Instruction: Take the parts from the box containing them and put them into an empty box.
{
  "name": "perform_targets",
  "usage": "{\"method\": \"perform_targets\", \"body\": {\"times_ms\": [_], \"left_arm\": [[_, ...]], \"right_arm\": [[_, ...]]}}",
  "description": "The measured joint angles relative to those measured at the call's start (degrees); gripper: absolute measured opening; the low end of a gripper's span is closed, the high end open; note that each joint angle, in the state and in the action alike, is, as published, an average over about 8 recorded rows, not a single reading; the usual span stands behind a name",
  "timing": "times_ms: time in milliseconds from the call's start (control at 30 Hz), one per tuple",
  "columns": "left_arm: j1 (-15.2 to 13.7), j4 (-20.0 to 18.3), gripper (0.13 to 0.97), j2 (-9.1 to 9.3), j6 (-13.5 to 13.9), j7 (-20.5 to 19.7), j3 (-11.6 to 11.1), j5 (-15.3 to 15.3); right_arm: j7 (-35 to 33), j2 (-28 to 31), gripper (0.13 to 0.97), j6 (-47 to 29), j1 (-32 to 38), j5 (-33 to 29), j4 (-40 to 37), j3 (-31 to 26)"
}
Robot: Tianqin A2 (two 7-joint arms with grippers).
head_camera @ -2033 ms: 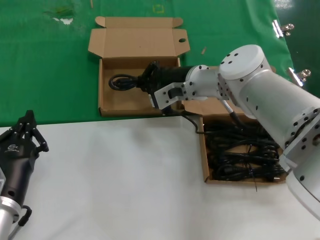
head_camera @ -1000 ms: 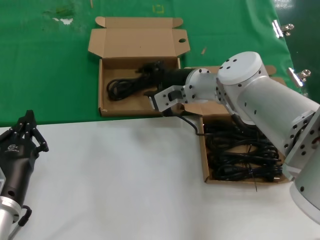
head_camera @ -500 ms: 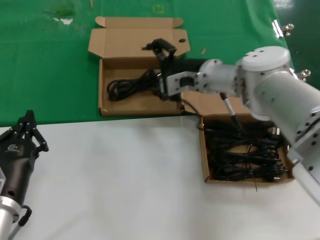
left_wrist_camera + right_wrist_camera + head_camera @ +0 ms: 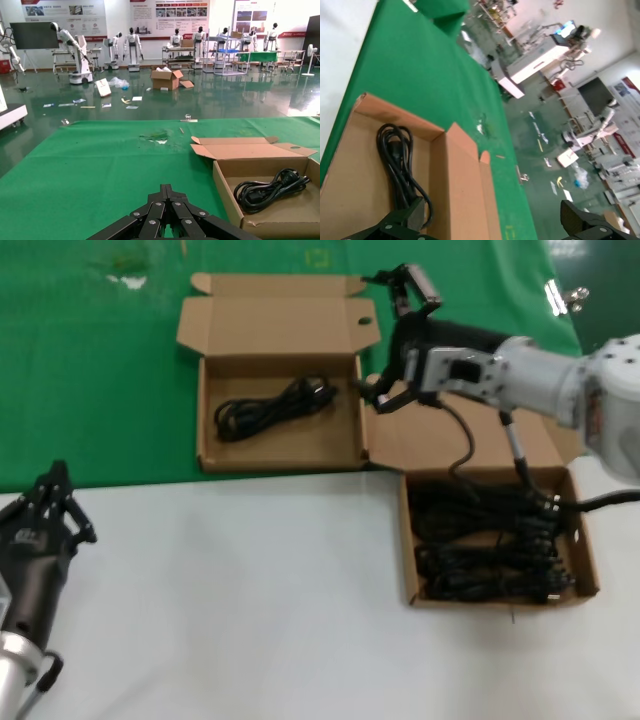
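R gripper lifted away empty, 1 cable dropped

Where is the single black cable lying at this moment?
In the head view the coiled black cable lies inside the left box on the green cloth, loose; the open right pincer is above that box's right edge.
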Motion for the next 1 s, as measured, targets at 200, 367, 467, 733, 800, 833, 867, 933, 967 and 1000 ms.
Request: {"method": "perform_targets", "body": {"times_ms": [200,367,467,733,800,833,867,933,967,1000], "left_arm": [[0.0,0.0,0.14,0.0,0.0,0.0,0.0,0.0],[0.0,0.0,0.14,0.0,0.0,0.0,0.0,0.0],[0.0,0.0,0.14,0.0,0.0,0.0,0.0,0.0],[0.0,0.0,0.14,0.0,0.0,0.0,0.0,0.0],[0.0,0.0,0.14,0.0,0.0,0.0,0.0,0.0],[0.0,0.0,0.14,0.0,0.0,0.0,0.0,0.0],[0.0,0.0,0.14,0.0,0.0,0.0,0.0,0.0],[0.0,0.0,0.14,0.0,0.0,0.0,0.0,0.0],[0.0,0.0,0.14,0.0,0.0,0.0,0.0,0.0],[0.0,0.0,0.14,0.0,0.0,0.0,0.0,0.0]], "right_arm": [[9.2,6.6,0.949,1.1,-8.6,-1.4,15.6,5.8],[17.3,11.4,0.953,4.3,-17.2,-2.0,28.5,10.7],[23.4,14.4,0.959,8.7,-22.6,-3.1,36.0,12.5],[37.7,21.6,0.966,23.3,-36.0,-7.6,50.3,14.3],[39.5,22.4,0.966,25.5,-38.6,-8.4,51.6,15.0],[40.1,22.6,0.966,26.3,-39.8,-8.8,52.1,15.4],[40.7,22.8,0.966,27.0,-40.8,-9.2,52.4,15.9],[41.7,23.1,0.966,28.2,-42.8,-10.0,52.9,16.7],[42.1,23.2,0.966,28.6,-43.5,-10.3,53.1,17.1],[42.4,23.3,0.966,28.9,-44.2,-10.6,53.2,17.4]]}}
